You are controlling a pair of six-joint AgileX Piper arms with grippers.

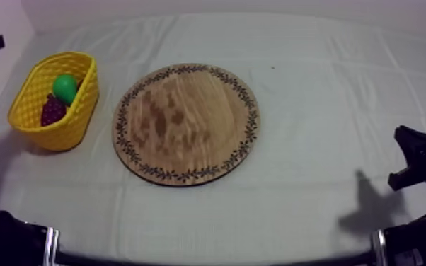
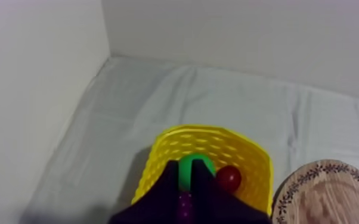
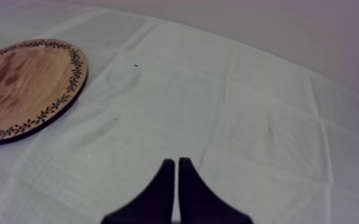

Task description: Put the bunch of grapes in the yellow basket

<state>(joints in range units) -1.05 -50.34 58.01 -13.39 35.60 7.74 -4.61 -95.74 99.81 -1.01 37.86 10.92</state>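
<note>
At the left, the left gripper (image 2: 186,162) hangs high to the left of the yellow woven plastic basket (image 1: 64,134). Its two black fingers stand a narrow gap apart with nothing clamped between them, and the basket's contents show through that gap. The dark purple bunch of toy grapes (image 1: 53,110) lies inside the basket, touching the green toy pear (image 1: 64,87), with a small red fruit (image 2: 228,177) beside them. So the grapes sit straight ahead of the left fingertips and below them, and I cannot tell which way the bunch's long axis runs. The round wooden board with a patterned rim (image 1: 186,124) lies bare just beside the basket. The right gripper (image 3: 176,161) rests over the grey-white cloth (image 1: 315,85), fingers together in a wedge, well apart from the basket. The placing looks done. Any further move falls to the nearer left arm, probably lifting clear.
</note>
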